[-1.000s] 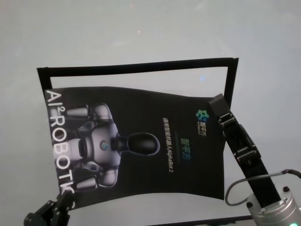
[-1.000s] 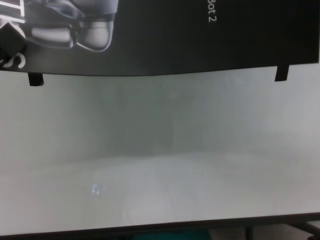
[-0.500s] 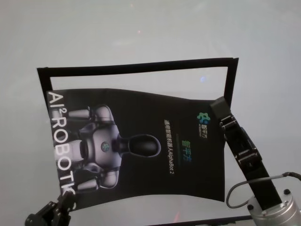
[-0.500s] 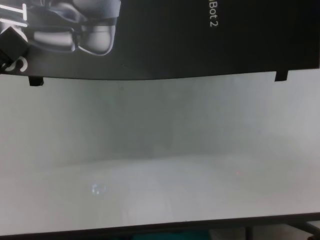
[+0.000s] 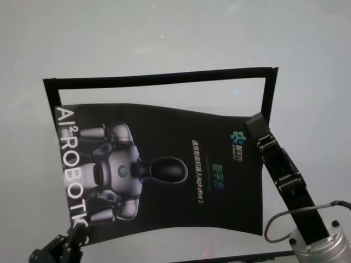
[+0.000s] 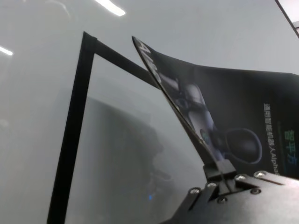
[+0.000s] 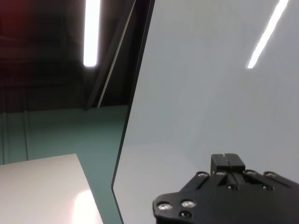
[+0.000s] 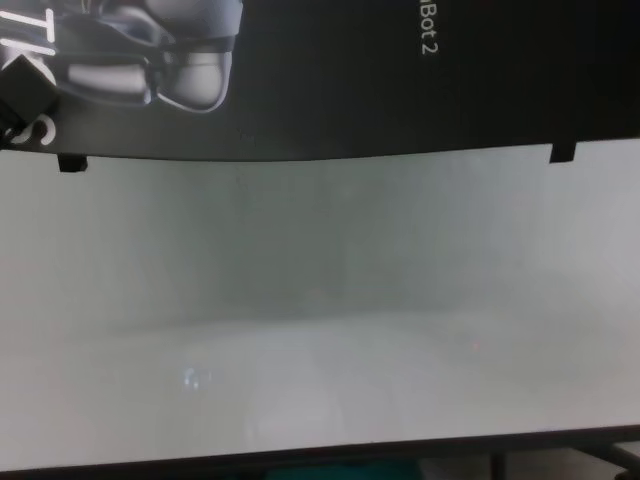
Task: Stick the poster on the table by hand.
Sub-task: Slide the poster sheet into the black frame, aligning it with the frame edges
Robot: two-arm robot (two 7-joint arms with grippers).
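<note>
Left claw apparently pinching the poster, edge lifted in wrist view only

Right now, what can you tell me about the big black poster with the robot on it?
The poster is a large, glossy black sheet showing a silver-grey robot, big white letters down one edge and smaller lettering including "AlphaBot 2". It is not flat: it curves up off the table, partly covering a black tape outline. The left pincer grips its near left corner, and the right pincer is at its far right corner. Two small black tabs poke out under its near edge.
</note>
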